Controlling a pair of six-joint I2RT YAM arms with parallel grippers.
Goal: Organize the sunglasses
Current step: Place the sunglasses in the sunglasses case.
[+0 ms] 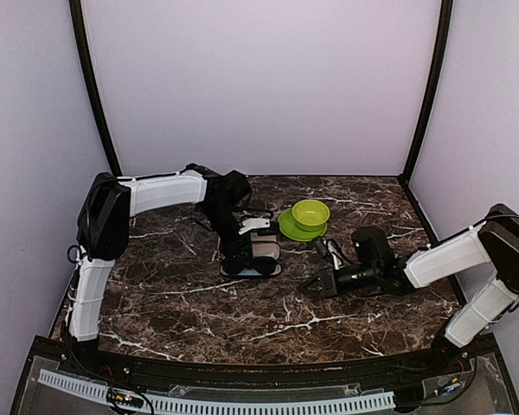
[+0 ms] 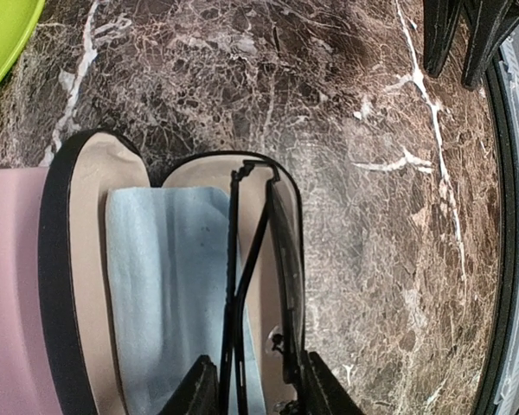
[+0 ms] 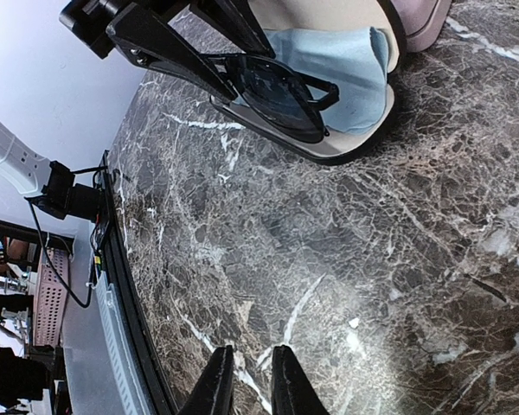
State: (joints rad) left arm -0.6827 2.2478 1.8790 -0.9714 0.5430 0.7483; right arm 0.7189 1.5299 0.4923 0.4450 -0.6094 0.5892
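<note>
Sunglasses with the thin black frame are pinched between the left gripper's fingers, held folded just above the blue cloth in the open black case, apparently for lowering inside. That arm is reached forward, wrist bent downward. The right gripper, nearly closed and empty, is held low beside the case.

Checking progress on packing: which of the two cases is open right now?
The black oval case, lying open with a blue cloth inside and the black sunglasses over it; the pink case beside it is closed.
</note>
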